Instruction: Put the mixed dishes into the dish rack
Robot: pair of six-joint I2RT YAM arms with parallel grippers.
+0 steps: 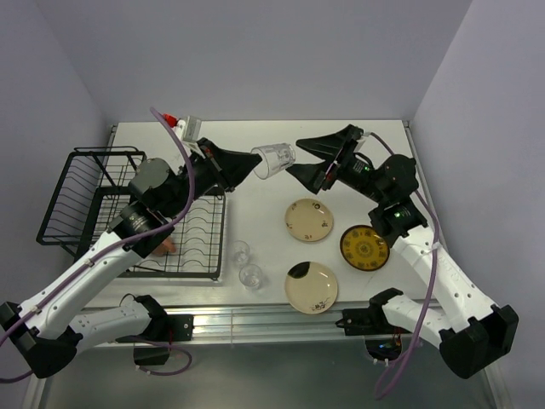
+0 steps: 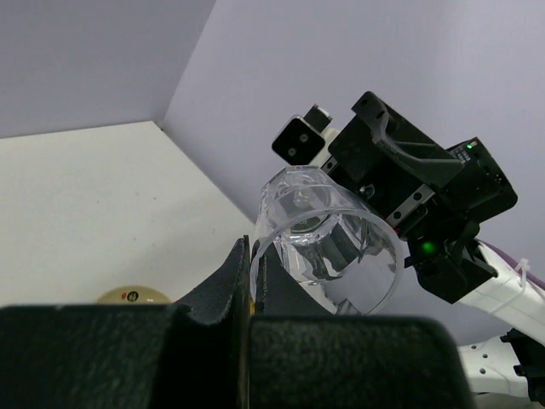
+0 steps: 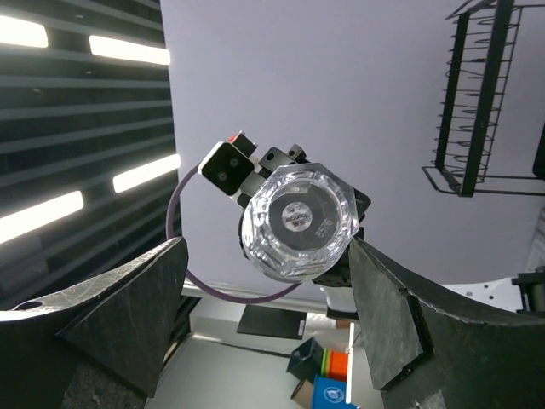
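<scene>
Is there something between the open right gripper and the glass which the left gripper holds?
Nothing visible. The glass, held by the left gripper, hangs directly before the open right gripper.

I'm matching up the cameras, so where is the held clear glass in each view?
Top external: clear glass in midair, upper centre.
Left wrist: centre, mouth toward camera.
Right wrist: centre, base toward camera.
Shared landmark: the left gripper holding it.
</scene>
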